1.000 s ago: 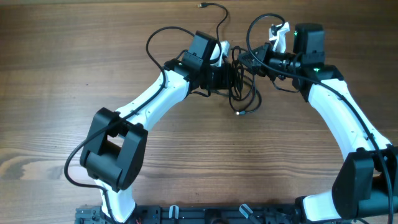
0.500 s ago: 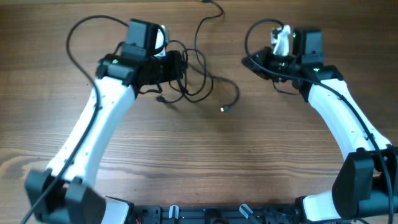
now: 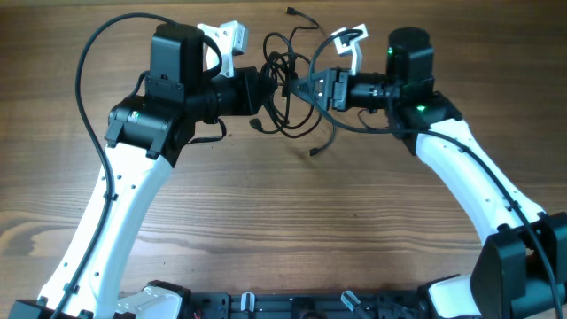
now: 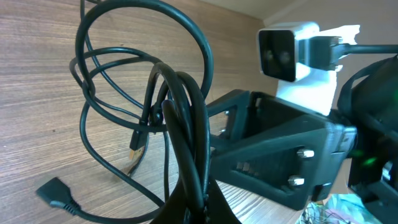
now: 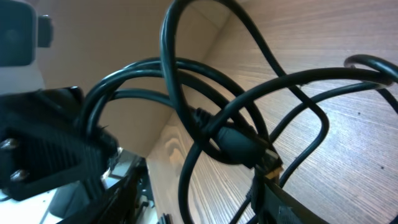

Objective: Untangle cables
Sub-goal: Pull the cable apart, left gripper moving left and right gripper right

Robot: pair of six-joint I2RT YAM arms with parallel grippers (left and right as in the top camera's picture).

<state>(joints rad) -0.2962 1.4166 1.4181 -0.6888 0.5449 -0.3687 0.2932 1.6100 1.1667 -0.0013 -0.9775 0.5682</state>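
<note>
The cables (image 3: 285, 84) are a bunch of thin black loops hanging between my two grippers at the back middle of the table. My left gripper (image 3: 262, 91) is shut on several strands of the cables (image 4: 186, 106), pinched at the bottom of the left wrist view (image 4: 200, 208). My right gripper (image 3: 301, 89) faces it from the right, open, with loops running through the gap (image 5: 205, 199). A plug connector (image 5: 239, 144) lies against its right finger. One loose plug end (image 3: 314, 154) dangles toward the table, and another (image 3: 290, 11) lies at the far edge.
Bare wood table (image 3: 292, 230) lies under both arms. The left arm's own thick wire (image 3: 89, 53) arcs out to the left. A black rail (image 3: 292, 306) runs along the front edge between the arm bases.
The left gripper pulled the bunch left, then came back toward the middle, still shut on it. The right gripper has opened and reached left into the loops.
</note>
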